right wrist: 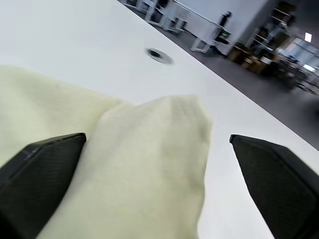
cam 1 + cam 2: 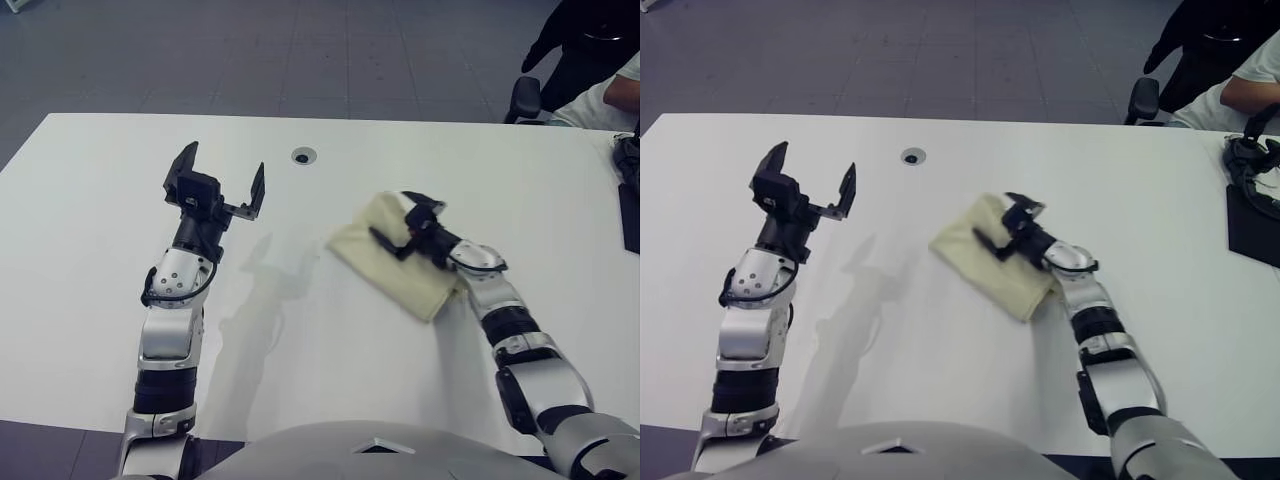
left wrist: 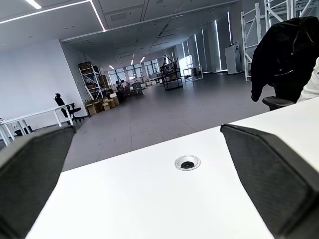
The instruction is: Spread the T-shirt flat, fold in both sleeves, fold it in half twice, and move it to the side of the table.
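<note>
Left of the cable port, the left jaws hang spread wide above the counter, holding nothing. Right of the port lies the folded T-shirt, the right jaws open over it, gripping nothing.

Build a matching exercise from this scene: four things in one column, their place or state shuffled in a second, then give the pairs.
Column one
1. T-shirt
2. left gripper
3. right gripper
4. round grommet

Column two
A. open, held up above a bare part of the table
B. set into the table top, toward its far edge
C. folded, pale yellow, lying on the table
D. open, low over the T-shirt

Pairs: 1-C, 2-A, 3-D, 4-B
</note>
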Robot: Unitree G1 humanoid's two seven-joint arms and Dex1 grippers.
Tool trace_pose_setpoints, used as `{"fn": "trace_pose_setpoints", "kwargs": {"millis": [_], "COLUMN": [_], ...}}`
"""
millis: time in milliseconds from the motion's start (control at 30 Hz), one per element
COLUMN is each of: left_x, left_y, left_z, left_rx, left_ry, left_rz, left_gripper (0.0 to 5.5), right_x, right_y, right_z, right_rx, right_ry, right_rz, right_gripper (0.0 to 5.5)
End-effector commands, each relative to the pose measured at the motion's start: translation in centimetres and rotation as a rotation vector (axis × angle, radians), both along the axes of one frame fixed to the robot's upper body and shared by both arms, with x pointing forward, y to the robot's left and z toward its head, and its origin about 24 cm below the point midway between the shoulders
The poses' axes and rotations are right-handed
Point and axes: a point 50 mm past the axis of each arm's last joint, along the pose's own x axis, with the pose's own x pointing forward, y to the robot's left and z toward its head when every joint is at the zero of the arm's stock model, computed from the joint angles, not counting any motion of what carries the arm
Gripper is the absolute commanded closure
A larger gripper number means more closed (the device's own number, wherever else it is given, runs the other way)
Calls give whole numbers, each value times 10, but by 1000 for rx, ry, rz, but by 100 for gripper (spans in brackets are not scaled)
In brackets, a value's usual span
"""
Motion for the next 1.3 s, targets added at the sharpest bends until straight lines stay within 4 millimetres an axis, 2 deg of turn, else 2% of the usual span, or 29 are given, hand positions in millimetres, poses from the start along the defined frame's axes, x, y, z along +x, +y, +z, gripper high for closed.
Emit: {"fn": "trace_pose_setpoints", "kwargs": {"millis": [33, 133, 233, 300, 400, 467, 533, 600, 667, 700, 767, 833, 867, 933, 1100, 1300], "left_x": [-8, -14, -16, -16, -18, -18, -19, -18, -16, -14, -9, -6, -7, -11, -13, -16], "left_y": [-1, -2, -6, -10, -18, -20, -19, -18, -22, -25, -33, -43, -46, -46, -48, -44], "left_z": [1, 1, -4, -8, -13, -14, -12, -4, 6, 10, 8, -9, -18, -29, -27, -32], "left_rx": [16, 3, -11, -13, -17, -19, -28, -45, -80, -107, -155, -163, -161, -142, -85, -121], "left_ry": [-4, -10, 7, 23, 38, 36, 15, -33, -98, -118, -130, -82, -60, -54, -163, -174], "left_rz": [14, 32, 34, 28, 9, 9, 21, 30, 37, 35, 30, 21, 19, 31, 41, 81], "left_gripper": [10, 10, 10, 10, 10, 10, 10, 10, 10, 10, 10, 10, 10, 10, 10, 10], "right_x": [-24, -47, -53, -52, -44, -37, -33, -34, -38, -39, -38, -42, -46, -53, -70, -67], "right_y": [-87, -132, -140, -135, -125, -117, -106, -87, -57, -40, -3, 33, 43, 49, 44, 53], "right_z": [-5, -5, -5, -3, 12, 36, 70, 99, 117, 117, 99, 75, 67, 55, 34, 49], "right_rx": [-59, -63, -59, -95, -145, -135, -127, -67, 66, 156, 327, 431, 462, 511, 497, 448], "right_ry": [87, 77, 31, -18, -162, -338, -576, -780, -917, -923, -821, -681, -645, -612, -564, -629], "right_rz": [-330, -594, -683, -671, -628, -603, -579, -545, -502, -485, -439, -374, -368, -417, -524, -430], "right_gripper": [14, 14, 14, 14, 14, 14, 14, 14, 14, 14, 14, 14, 14, 14, 14, 14]}}
